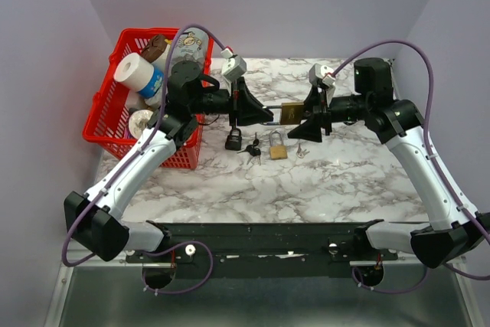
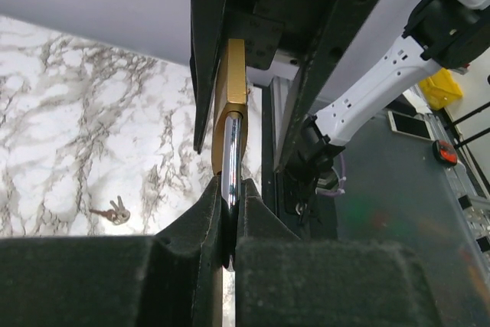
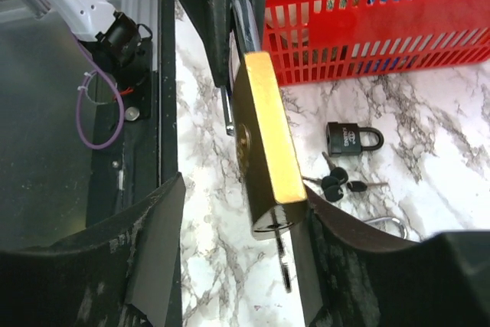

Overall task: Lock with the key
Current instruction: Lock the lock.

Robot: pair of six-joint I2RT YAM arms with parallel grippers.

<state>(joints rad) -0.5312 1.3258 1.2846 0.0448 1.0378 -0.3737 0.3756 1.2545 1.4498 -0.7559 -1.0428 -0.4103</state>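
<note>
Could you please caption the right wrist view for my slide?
Open right gripper around a brass padlock, key in its base; left gripper holds the shackle.

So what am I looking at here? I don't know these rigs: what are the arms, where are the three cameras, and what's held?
Two robot arms are bolted to the table's near edge. One picture looks down from above; the other two come from cameras on each wrist. The left gripper has its jaws shut on the steel shackle of a brass padlock, held up between both arms. The right gripper brackets the padlock body with jaws apart; a key hangs from the lock. On the marble table lie a black padlock, another brass padlock, loose keys and a red basket.
</note>
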